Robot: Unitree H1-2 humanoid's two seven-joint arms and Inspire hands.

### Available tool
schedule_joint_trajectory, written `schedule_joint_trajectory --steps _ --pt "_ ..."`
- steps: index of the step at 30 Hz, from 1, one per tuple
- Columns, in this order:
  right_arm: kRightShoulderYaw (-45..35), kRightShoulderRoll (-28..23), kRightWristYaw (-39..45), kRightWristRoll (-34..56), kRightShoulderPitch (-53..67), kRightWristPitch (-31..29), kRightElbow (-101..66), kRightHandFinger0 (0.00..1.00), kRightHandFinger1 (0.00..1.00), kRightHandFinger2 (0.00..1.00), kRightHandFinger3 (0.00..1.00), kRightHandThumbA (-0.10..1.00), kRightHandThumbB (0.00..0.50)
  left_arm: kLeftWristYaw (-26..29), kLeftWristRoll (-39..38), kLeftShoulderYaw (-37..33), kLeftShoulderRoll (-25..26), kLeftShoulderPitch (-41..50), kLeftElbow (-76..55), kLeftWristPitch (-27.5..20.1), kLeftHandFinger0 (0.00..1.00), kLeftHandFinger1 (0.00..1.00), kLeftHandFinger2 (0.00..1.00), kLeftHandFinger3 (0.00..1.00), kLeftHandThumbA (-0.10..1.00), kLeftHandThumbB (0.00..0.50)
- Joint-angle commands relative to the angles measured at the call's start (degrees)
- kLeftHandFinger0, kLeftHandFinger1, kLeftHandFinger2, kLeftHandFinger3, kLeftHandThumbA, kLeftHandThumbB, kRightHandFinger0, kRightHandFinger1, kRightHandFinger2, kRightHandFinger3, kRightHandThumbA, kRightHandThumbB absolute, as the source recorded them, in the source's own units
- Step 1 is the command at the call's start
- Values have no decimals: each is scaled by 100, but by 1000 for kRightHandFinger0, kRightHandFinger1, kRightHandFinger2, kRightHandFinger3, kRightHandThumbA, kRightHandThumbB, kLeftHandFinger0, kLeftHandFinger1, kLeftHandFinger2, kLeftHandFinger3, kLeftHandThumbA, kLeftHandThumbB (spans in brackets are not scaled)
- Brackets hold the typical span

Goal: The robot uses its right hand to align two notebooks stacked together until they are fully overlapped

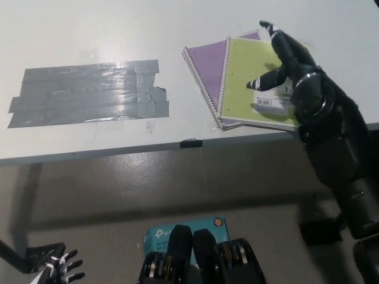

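Observation:
A lime-green spiral notebook (251, 80) lies on top of a purple notebook (207, 62) near the table's front edge, right of centre. The green one is turned relative to the purple one, so a purple wedge shows at the left and the top. My black right hand (283, 59) is open over the green cover, fingers stretched toward its far edge. It hides the notebook's right part and label. My white left hand (59, 269) hangs low at the bottom left, fingers spread, holding nothing.
A large patch of grey duct tape (89, 93) covers the white table (118, 35) at the left. A small black mark (190, 142) sits on the table's front edge. Below the table, a teal box (160, 236) lies on the floor.

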Motion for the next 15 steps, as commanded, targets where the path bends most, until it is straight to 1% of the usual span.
schedule_joint_trajectory --steps 1,2,3,5,7,8,9,10,11,12,14,15 --pt "-68 116 -588 86 -303 45 245 1000 1000 1000 1000 1000 210 24 253 -26 61 80 -151 23 903 923 1000 1000 1000 439" --pt "-70 138 -621 104 -282 47 299 1000 1000 1000 1000 1000 212 19 269 -39 59 93 -150 15 901 921 1000 1000 1000 425" --pt "-69 157 -676 127 -252 23 361 1000 1000 1000 1000 1000 204 3 290 -58 69 97 -162 32 896 921 1000 1000 1000 440" --pt "-21 184 -794 84 -218 1 453 1000 1000 1000 1000 1000 201 -32 353 -115 100 84 -150 29 896 925 1000 1000 1000 450" --pt "24 191 -854 56 -163 10 481 1000 1000 1000 1000 1000 204 -100 412 -195 126 77 -137 -11 884 922 1000 1000 1000 454" --pt "29 238 -927 59 -158 -5 560 1000 1000 1000 1000 1000 205 -143 411 -219 144 67 -105 -39 885 922 1000 1000 1000 445" --pt "38 262 -989 55 -150 -10 616 1000 1000 1000 1000 1000 215 -162 431 -249 145 59 -94 -61 879 912 1000 1000 1000 456" --pt "42 300 -1063 53 -159 -12 689 1000 1000 1000 1000 1000 216 -165 443 -264 142 55 -115 -66 855 895 1000 1000 1000 452" --pt "38 360 -1112 75 -167 -4 761 1000 1000 1000 1000 1000 204 -158 427 -264 123 55 -160 -17 833 887 1000 1000 1000 449" --pt "49 378 -1127 85 -162 -22 785 1000 1000 1000 1000 1000 204 -160 431 -279 113 44 -168 3 827 886 1000 1000 1000 435" --pt "68 411 -1159 92 -137 -26 779 1000 1000 1000 1000 1000 195 -174 410 -284 100 64 -185 -1 849 904 1000 1000 1000 441" --pt "164 467 -1182 14 -107 22 800 1000 1000 1000 1000 1000 193 -170 411 -282 99 82 -197 21 856 896 1000 1000 1000 456"
